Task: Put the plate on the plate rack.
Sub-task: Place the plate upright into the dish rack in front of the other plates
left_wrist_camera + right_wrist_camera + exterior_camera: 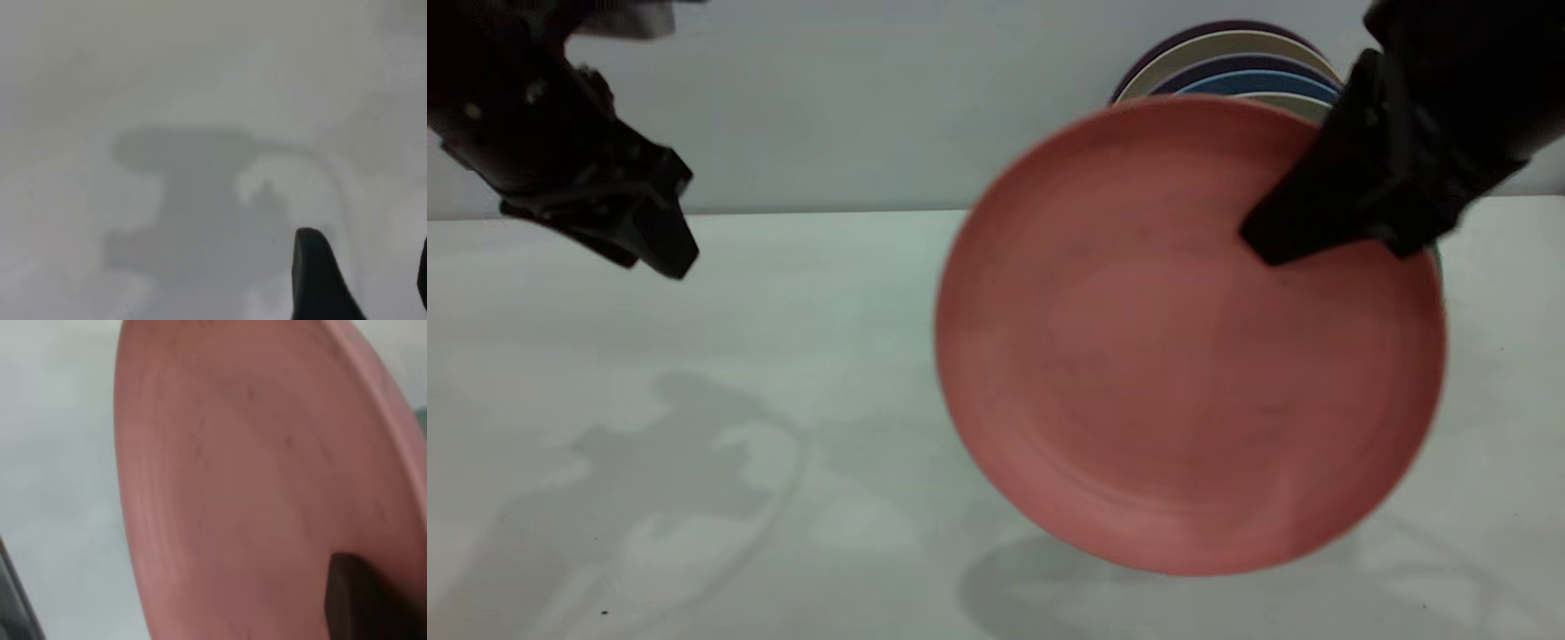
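1. Exterior view: right gripper (1303,233) is pinching the plate (1174,373) at its upper rim, plate hanging tilted below it, off the table (694,400).
2. Stacked plates (1232,76) are sitting just behind.
3. Left gripper (654,244) is hovering well apart, fingers spread.

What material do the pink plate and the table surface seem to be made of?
The salmon-pink plate: probably matte plastic or melamine, possibly glazed ceramic; it shows no sharp highlights, only faint dark specks and soft concentric rings. The table: a smooth white surface, likely laminate or painted board; it takes soft shadows and gives no clear reflections.
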Motion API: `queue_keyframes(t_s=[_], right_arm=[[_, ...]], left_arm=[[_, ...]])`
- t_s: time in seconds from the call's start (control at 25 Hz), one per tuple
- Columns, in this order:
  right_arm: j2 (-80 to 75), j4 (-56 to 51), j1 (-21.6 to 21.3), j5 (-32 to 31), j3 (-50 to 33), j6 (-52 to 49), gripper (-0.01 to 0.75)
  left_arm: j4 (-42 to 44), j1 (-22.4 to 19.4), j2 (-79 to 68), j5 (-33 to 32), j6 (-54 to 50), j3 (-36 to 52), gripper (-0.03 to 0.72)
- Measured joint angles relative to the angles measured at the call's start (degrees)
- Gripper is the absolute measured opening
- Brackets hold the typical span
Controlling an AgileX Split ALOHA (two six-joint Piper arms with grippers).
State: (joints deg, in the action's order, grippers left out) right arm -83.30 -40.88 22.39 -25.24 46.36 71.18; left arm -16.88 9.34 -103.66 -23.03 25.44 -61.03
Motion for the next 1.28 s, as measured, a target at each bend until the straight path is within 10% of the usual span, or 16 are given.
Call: queue_keyframes(t_s=[1.28], right_arm=[[1.09, 41.8, 0.0, 6.86, 5.99, -10.7, 0.086]], left_arm=[[-0.02, 0.0, -4.65, 2.46, -0.98, 0.0, 0.392]])
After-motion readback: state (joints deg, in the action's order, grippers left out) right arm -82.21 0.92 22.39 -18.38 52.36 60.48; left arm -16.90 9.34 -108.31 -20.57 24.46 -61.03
